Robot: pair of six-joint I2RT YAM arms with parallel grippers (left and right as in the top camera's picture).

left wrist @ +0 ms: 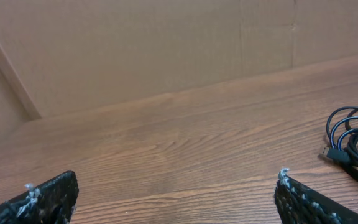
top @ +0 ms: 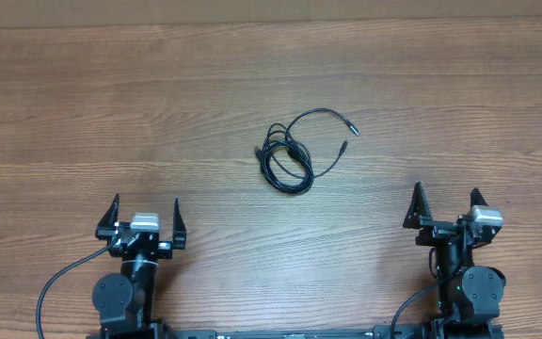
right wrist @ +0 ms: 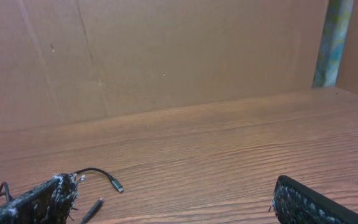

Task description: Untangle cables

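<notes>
Thin black cables [top: 290, 155], looped into a small tangled bundle, lie just above centre on the brown wood-grain table [top: 111, 94]. The left gripper [top: 146, 209] at lower left and the right gripper [top: 448, 200] at lower right have their fingers spread wide, empty, well apart from the bundle.

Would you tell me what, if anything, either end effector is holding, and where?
Nothing is held: the left end effector and right end effector are open, away from the cables.
</notes>
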